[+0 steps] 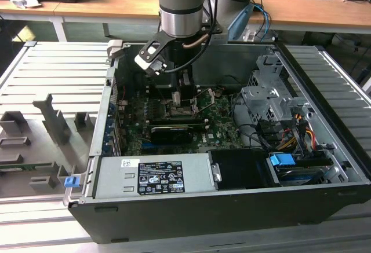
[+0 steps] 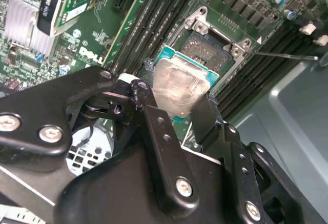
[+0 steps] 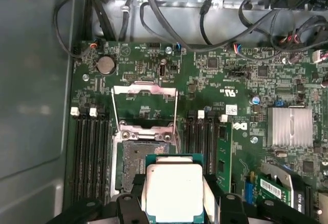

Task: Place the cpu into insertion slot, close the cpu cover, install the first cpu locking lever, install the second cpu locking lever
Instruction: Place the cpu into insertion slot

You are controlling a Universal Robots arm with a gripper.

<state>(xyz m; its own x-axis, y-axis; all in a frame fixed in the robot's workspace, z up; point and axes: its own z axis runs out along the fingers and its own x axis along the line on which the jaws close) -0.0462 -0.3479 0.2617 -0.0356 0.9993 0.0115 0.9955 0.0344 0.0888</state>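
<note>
Silver-beige metal catches the eye: the cpu (image 3: 174, 190) is pinched in the gripper (image 3: 174, 201), whose black fingers (image 3: 128, 206) are drawn narrow against two of its sides. It hangs over one edge of the insertion slot (image 3: 138, 155), with most of the dark socket bare; whether it touches I cannot tell. Memory slots (image 3: 91, 147) crowd the socket on two sides, leaving little room there. The cpu cover (image 3: 145, 86) stands flipped open at the slot's edge opposite the cpu. In the exterior view the arm reaches into the open case (image 1: 203, 224) near its back wall, with a black card (image 1: 171, 132) just in front and a drive cage (image 1: 266, 99) at the exterior view's right.
</note>
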